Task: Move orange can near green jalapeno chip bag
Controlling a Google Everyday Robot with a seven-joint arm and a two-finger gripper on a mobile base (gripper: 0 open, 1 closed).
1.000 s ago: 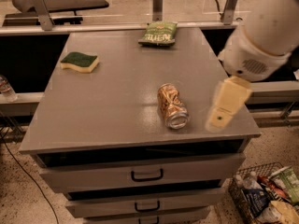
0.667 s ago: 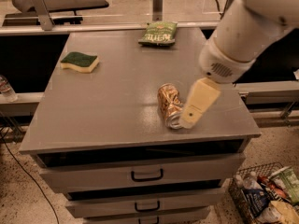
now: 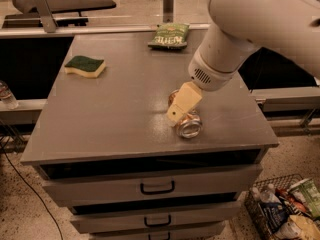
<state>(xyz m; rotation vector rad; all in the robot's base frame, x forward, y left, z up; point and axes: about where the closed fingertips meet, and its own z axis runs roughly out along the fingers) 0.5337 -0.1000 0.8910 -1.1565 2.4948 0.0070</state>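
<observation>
Since a second ago the big white arm (image 3: pixel 235 39) has swung in from the right edge of the surface. The pale two-finger gripper (image 3: pixel 177 113) now sits low over the small orange-copper dented metal can (image 3: pixel 190 126), covering its middle. The can lies on its side near the front right of the grey cabinet surface (image 3: pixel 115 114), with its shiny silver end toward the front edge, seemingly where it lay before. The flat green jalapeno chip bag with pale lettering (image 3: pixel 170 35) rests at the far edge, well apart from the can. Whether the jaws are apart or together cannot be told from this angle.

The main risk is the can itself. Lying on its side, it can roll if it is nudged off-centre, and the front edge is near. Its dented sides may also give an uneven hold, so it could slip on the way up. At the far end, setting it down too hard against the bag could push the bag over the back edge.
</observation>
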